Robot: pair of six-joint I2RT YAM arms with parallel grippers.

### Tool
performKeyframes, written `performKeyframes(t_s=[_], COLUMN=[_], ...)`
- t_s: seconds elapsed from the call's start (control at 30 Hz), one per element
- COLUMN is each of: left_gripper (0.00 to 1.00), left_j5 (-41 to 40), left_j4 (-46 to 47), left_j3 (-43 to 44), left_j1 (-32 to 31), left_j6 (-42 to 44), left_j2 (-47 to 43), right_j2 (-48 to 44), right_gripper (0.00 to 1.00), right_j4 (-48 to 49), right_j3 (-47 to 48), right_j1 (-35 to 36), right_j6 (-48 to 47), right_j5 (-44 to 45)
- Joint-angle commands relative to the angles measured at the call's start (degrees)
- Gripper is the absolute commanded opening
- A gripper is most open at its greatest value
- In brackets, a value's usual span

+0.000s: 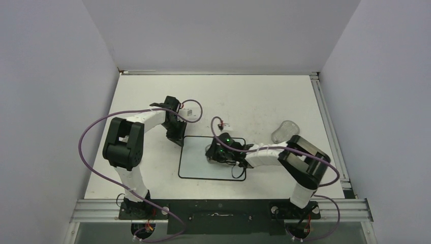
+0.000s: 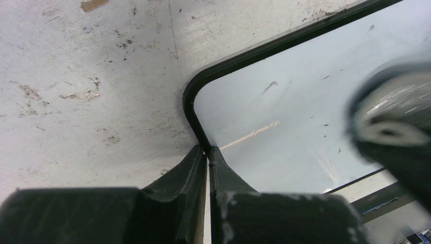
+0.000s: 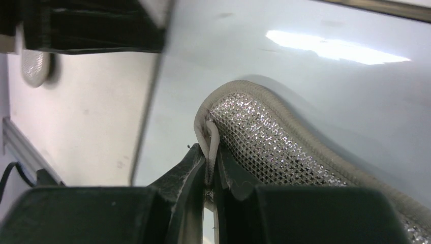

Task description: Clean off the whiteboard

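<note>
The whiteboard (image 1: 201,165) lies flat near the table's front middle, white with a thin black rim. My left gripper (image 1: 178,140) sits at its far-left corner. In the left wrist view the left gripper (image 2: 208,151) is shut on the black rim, and the whiteboard (image 2: 284,112) carries a few faint dark specks. My right gripper (image 1: 215,153) rests on the board's far half. In the right wrist view the right gripper (image 3: 209,163) is shut on the pale edge of a silver mesh pad (image 3: 264,137), which lies against the whiteboard (image 3: 325,81).
A small grey peanut-shaped lump (image 1: 284,131) lies on the table right of the board. A small white camera (image 1: 189,111) sits on the left gripper. Grey walls enclose the table; a metal rail (image 1: 325,119) runs along its right side.
</note>
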Motion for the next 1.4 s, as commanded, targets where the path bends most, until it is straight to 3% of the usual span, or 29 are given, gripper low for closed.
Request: performKeyframes(t_s=[0.0,0.13,0.33,0.5,0.6,0.73,0.97,1.13,1.23,1.37], left_gripper=[0.03,0.03,0.02,0.02,0.02,0.01,0.00,0.00,0.00,0.00], left_j5=[-2.6,-1.9,-0.8,-0.5,-1.1,-1.5,-1.0,-0.4,-0.3,-0.4], left_j4=[3.0,3.1,3.0,3.1,3.1,3.2,3.1,3.2,3.2,3.2], left_j3=[-2.3,-2.3,-2.5,-2.9,-3.0,-3.1,-3.2,-3.0,-2.9,-2.9], left_j1=[-0.6,-0.7,-0.7,-0.6,-0.5,0.3,0.8,0.7,0.5,0.5], left_j6=[2.0,1.5,1.1,1.0,1.3,1.7,2.0,1.7,1.5,1.7], left_j2=[2.9,3.2,3.1,2.8,2.3,2.2,1.6,1.5,1.7,1.7], right_j2=[-10.1,-6.1,11.4,16.4,11.8,-1.3,-28.1,-44.8,-43.5,-31.9], right_gripper=[0.05,0.05,0.05,0.05,0.05,0.05,0.05,0.05,0.05,0.05], right_j4=[-2.8,-1.5,-1.0,-1.9,0.2,-1.0,-16.9,-22.9,-19.7,-11.7], right_j3=[-12.5,-9.9,10.7,17.4,11.2,-4.0,-26.0,-34.9,-35.3,-31.0], right_j1=[-5.6,-4.0,2.7,2.0,-1.1,-5.1,-7.7,-8.6,-8.7,-8.7], right_j6=[2.8,3.4,1.9,3.2,5.8,7.3,9.2,11.7,11.6,9.5], right_j5=[6.6,5.8,0.5,1.8,4.1,6.8,13.7,14.8,13.9,11.7])
